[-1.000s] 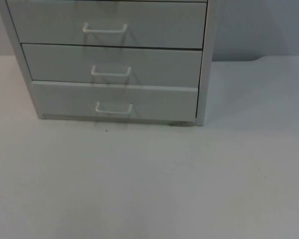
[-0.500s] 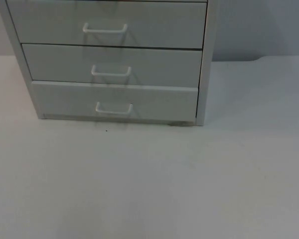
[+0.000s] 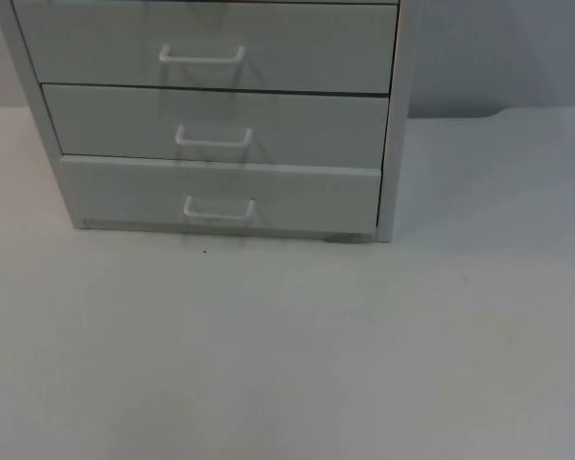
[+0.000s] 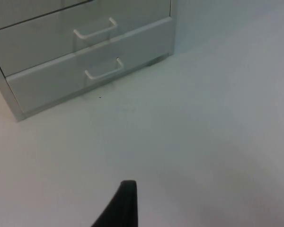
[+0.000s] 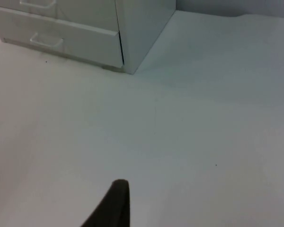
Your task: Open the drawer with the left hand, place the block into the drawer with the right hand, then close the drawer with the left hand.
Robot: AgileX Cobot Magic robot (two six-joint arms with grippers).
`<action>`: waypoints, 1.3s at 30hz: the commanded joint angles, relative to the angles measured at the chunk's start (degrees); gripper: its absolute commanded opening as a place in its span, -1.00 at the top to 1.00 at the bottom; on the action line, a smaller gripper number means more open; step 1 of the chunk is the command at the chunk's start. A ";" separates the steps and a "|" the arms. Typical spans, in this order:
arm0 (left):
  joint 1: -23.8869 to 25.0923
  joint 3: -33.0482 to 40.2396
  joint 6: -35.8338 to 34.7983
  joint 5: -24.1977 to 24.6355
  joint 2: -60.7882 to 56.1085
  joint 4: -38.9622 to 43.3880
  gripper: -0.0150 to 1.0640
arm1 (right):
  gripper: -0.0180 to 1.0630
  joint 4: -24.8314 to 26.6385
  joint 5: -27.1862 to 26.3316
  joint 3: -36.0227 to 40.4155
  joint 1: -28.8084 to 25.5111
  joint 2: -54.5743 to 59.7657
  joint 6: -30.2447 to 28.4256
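A white drawer cabinet (image 3: pixel 390 125) stands at the back of the table, left of the middle. Three drawer fronts show, each with a white bar handle: upper (image 3: pixel 201 56), middle (image 3: pixel 214 139) and bottom (image 3: pixel 219 210). All three fronts sit in the frame; the bottom drawer (image 3: pixel 307 196) stands a little forward of the one above. My left gripper (image 4: pixel 125 203) hovers over bare table, well in front of the cabinet (image 4: pixel 19 111) and its bottom handle (image 4: pixel 104 71). My right gripper (image 5: pixel 116 203) hangs over the table, in front of and to the right of the cabinet's corner (image 5: pixel 128 66).
The white table top (image 3: pixel 287 355) spreads wide in front of the cabinet and to its right. A grey partition wall (image 3: pixel 498 48) closes the far side. A small dark speck (image 3: pixel 205 252) lies just before the bottom drawer.
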 commanded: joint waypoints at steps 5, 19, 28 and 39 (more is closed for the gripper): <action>-0.18 0.23 0.15 -0.09 -0.17 -0.65 -0.97 | -0.98 -0.14 -0.82 0.06 -6.26 -0.19 0.08; -0.18 0.23 0.15 -0.09 -0.17 -0.65 -0.97 | -0.98 -0.14 -0.82 0.06 -17.70 -0.19 0.08; -0.18 0.23 0.15 -0.09 -0.17 -0.65 -0.97 | -0.98 -0.14 -0.82 0.06 -17.70 -0.19 0.08; 2.83 0.23 0.14 -0.09 -0.17 -0.65 -0.97 | -0.98 -0.14 -0.82 0.06 -17.70 -0.19 0.08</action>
